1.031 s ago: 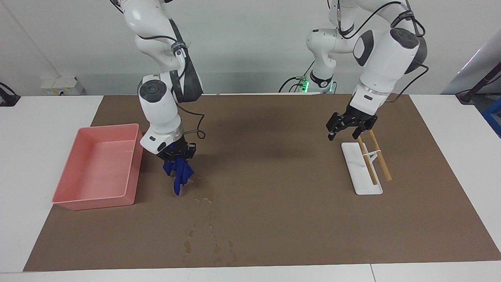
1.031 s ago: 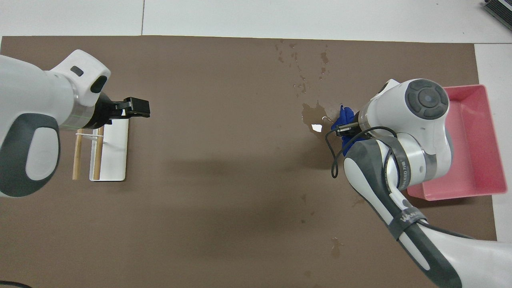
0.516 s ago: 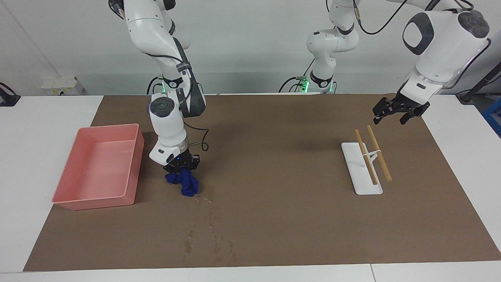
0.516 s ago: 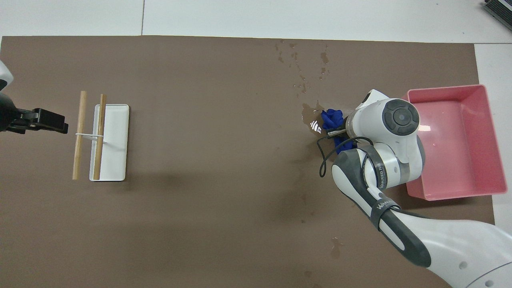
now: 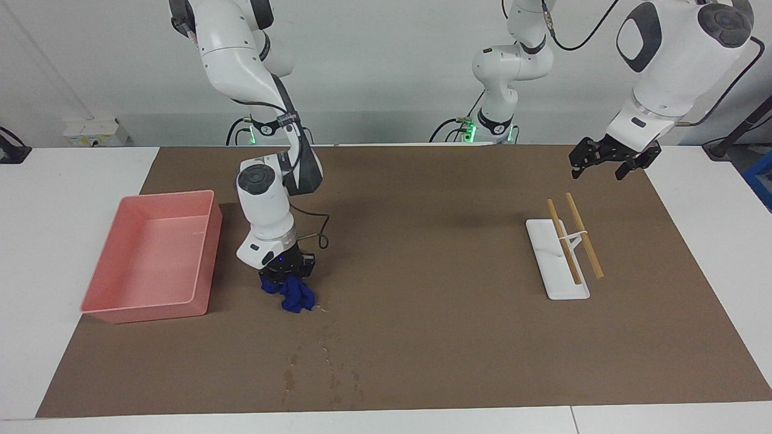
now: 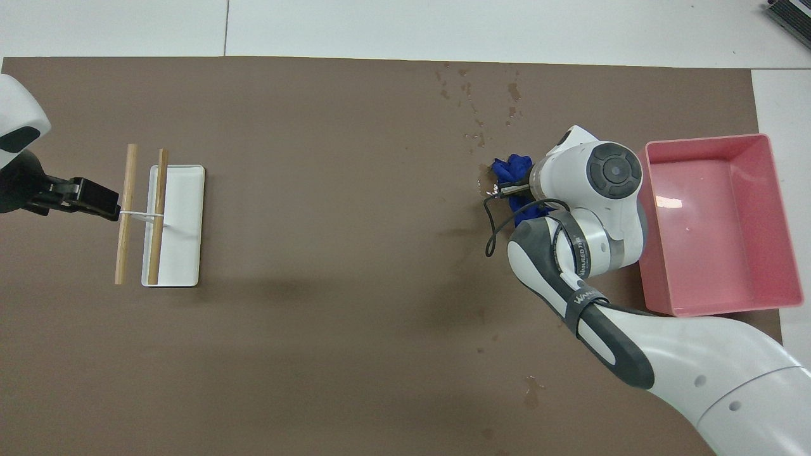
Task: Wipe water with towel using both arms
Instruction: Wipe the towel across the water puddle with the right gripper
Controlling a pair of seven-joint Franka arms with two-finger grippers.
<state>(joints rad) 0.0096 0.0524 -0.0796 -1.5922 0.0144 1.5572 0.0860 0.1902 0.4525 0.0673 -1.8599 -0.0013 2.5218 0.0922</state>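
Note:
My right gripper (image 5: pixel 287 277) is shut on the royal-blue towel (image 5: pixel 294 296) and presses it, bunched, onto the brown mat beside the pink tray. In the overhead view the towel (image 6: pixel 510 170) shows at the wrist's tip, with the right gripper (image 6: pixel 514 188) mostly hidden under the arm. A wet patch (image 6: pixel 486 182) lies at the towel's edge. More water (image 5: pixel 325 366) lies as blotches and droplets farther from the robots, also in the overhead view (image 6: pixel 476 101). My left gripper (image 5: pixel 608 164) is open and empty in the air over the mat's edge at the left arm's end (image 6: pixel 94 199).
A pink tray (image 5: pixel 205 259) stands at the right arm's end of the mat (image 6: pixel 709 138). A white base with two wooden rods (image 5: pixel 558 259) (image 6: pixel 174 225) lies toward the left arm's end. Small dark stains (image 6: pixel 531 389) mark the mat nearer to the robots.
My right gripper came down with the hanging towel, set it on the mat and slid it farther from the robots. My left gripper rose from the rods and swung toward its own end.

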